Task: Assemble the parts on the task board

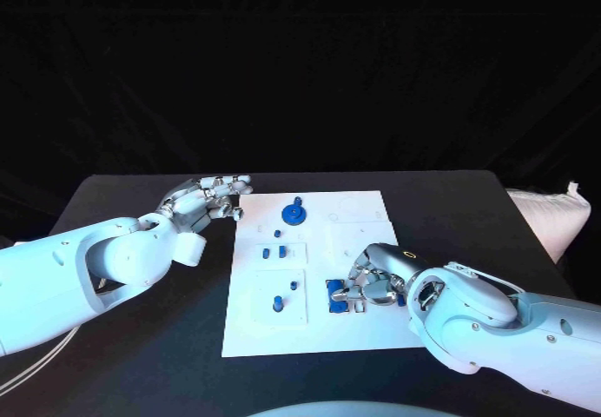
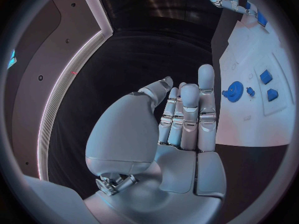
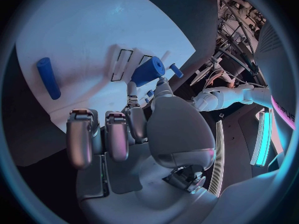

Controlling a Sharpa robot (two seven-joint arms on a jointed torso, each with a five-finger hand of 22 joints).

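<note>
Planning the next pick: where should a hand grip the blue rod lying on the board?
Probably its middle, from above: the blue rod lies flat on the task board with both long sides clear, so fingers can pinch across it.

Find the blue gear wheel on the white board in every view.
Head view: blue gear near the board's far edge, just right of the left hand.
Left wrist view: gear on the board, beside the fingertips.
Right wrist view: I cannot find it.
Shared landmark: the white board.
</note>
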